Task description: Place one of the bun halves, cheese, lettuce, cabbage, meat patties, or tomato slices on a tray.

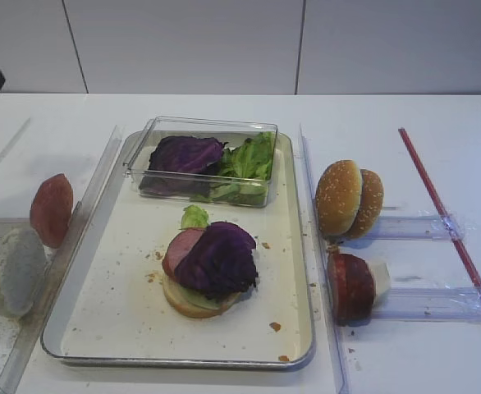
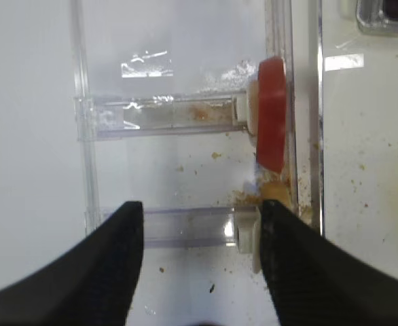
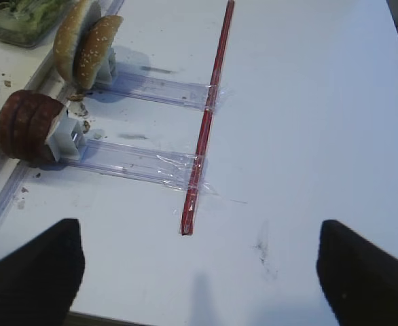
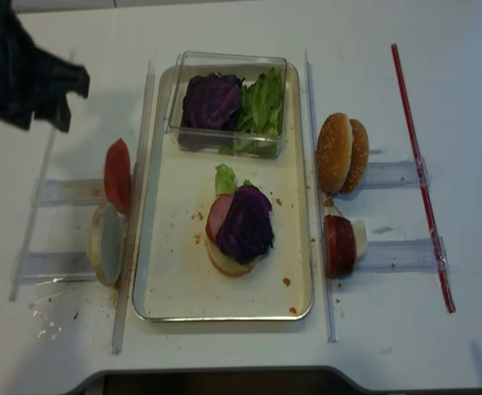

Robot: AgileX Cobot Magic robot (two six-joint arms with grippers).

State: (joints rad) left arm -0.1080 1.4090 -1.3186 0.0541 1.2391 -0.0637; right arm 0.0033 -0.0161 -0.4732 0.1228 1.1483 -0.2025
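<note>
The tray [image 1: 294, 246] holds a stack: a bun base, lettuce [image 1: 194, 217], a pink meat slice and purple cabbage [image 1: 220, 257] on top. More bun halves [image 1: 349, 199] and dark meat patties [image 1: 351, 286] stand on edge in racks right of the tray. A tomato slice [image 1: 52, 209] and a pale round piece [image 1: 15, 271] stand in racks to its left. In the left wrist view my left gripper [image 2: 202, 265] hangs open over the lower left rack, with the clear rail, a white block and the pale piece's edge between its fingers. My right gripper [image 3: 199, 272] is open above bare table.
A clear plastic box [image 1: 203, 160] of purple leaves and lettuce sits at the tray's far end. Long clear strips [image 1: 318, 254] run along both sides of the tray. A red strip [image 1: 450, 222] is taped down at far right. Crumbs dot the tray floor.
</note>
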